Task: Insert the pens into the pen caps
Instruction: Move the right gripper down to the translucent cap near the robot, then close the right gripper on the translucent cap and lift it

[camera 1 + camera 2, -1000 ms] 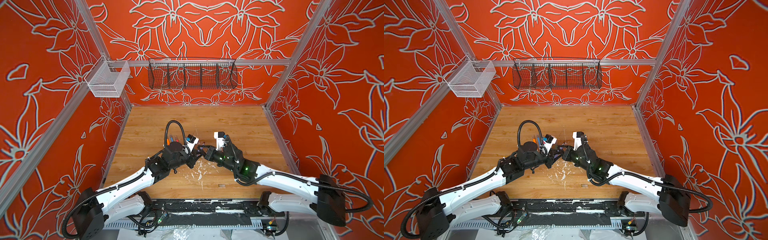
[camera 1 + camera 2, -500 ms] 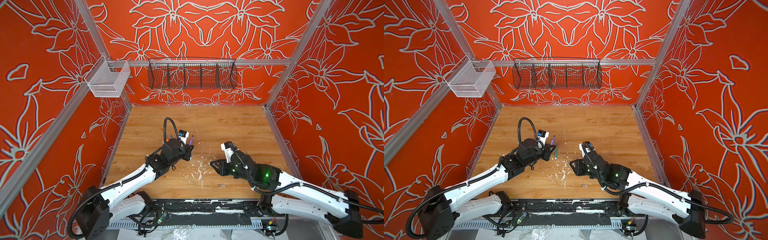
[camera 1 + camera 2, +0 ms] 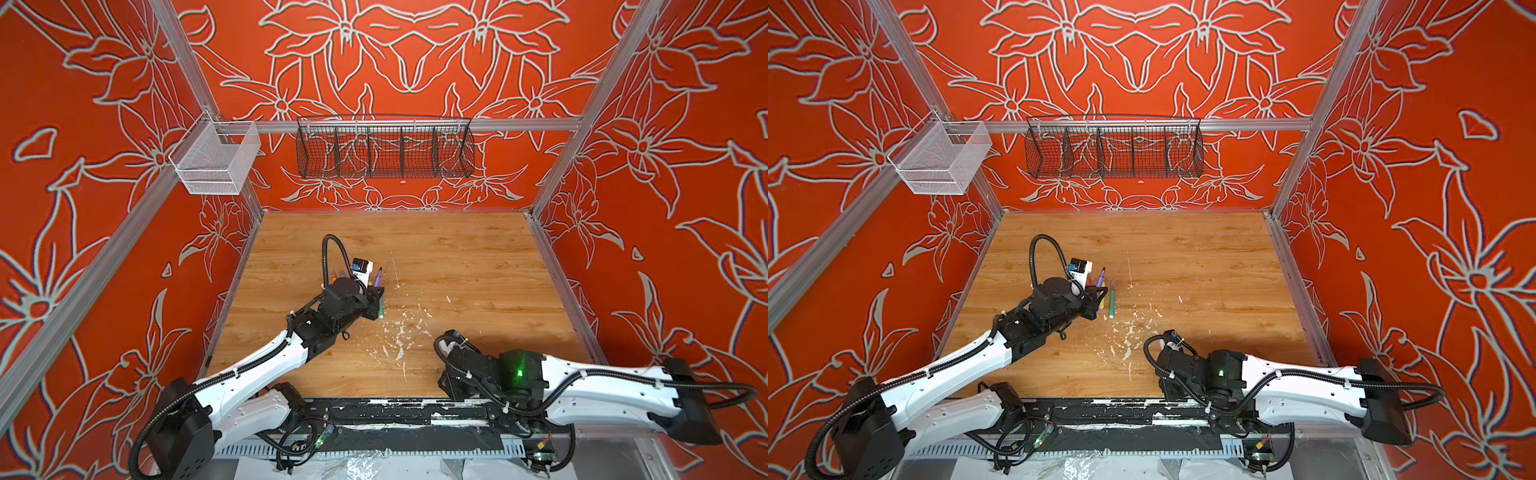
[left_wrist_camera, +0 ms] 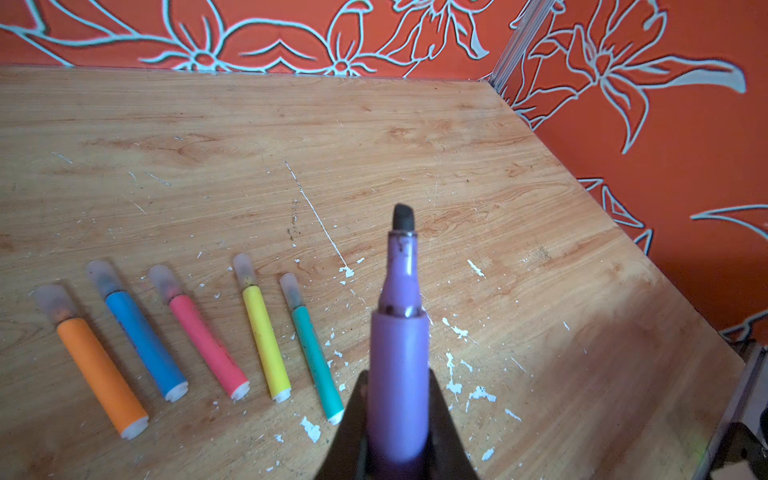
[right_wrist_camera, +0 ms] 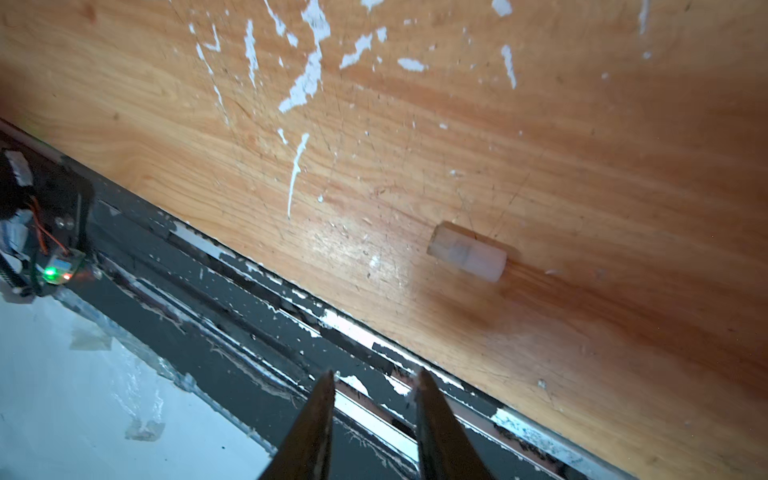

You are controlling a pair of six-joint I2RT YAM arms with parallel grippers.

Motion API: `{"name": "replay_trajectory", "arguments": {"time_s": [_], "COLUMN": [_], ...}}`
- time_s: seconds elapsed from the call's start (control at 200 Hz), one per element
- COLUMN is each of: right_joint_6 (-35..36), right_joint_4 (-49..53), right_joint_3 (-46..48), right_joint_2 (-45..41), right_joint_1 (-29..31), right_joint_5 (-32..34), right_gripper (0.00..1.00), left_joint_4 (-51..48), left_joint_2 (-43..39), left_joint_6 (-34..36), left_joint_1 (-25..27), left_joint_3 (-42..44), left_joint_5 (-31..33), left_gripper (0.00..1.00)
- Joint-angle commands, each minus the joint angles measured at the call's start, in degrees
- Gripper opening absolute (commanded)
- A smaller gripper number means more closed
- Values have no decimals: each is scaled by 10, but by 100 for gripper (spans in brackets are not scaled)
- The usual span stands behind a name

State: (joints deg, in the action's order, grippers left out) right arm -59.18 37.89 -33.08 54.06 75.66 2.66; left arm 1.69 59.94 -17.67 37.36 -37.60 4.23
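My left gripper (image 4: 398,374) is shut on the purple pen (image 4: 399,332), whose dark tip is bare and points toward the back wall. Beside it lies a row of capped pens: orange (image 4: 99,370), blue (image 4: 143,340), pink (image 4: 205,343), yellow (image 4: 266,338) and green (image 4: 316,365). In both top views the purple pen (image 3: 377,277) (image 3: 1101,277) sticks out of the left gripper (image 3: 376,297) next to the green pen (image 3: 1112,299). My right gripper (image 5: 376,376) is open and empty over the front rail. One clear pen cap (image 5: 467,257) lies loose on the table ahead of it.
White flecks (image 3: 399,336) dot the middle of the wooden table (image 3: 478,270). A black rail (image 5: 232,291) runs along the front edge. A black wire basket (image 3: 384,149) hangs on the back wall and a white mesh basket (image 3: 216,160) on the left wall.
The two grippers met at the middle and have since parted. The right arm drew back to the front edge and opened. The left arm carried the purple pen back beside the row.
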Motion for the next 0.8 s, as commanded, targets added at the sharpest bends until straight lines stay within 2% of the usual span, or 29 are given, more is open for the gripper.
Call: {"name": "replay_trajectory", "arguments": {"time_s": [0.0,0.33,0.656,0.791], "right_joint_6": [-27,-13,24,33], "right_joint_4": [-14,-28,-122,-120], "right_joint_3": [16,8,22,20], "right_joint_2": [26,106,179,190], "right_joint_1": [6,-9,-64,-84], "right_joint_5": [-2,63,12,20], "right_gripper": [36,47,48,48], "left_joint_4": [-5,-3,-3,-3], "left_joint_2": [-17,-21,-22,-23], "left_joint_6": [-2,-2,-1,-1], "left_joint_1": [-2,-2,-1,-1], "left_joint_3": [9,11,12,12], "left_joint_5": [6,4,5,5], "left_gripper": [0,0,0,0]}}
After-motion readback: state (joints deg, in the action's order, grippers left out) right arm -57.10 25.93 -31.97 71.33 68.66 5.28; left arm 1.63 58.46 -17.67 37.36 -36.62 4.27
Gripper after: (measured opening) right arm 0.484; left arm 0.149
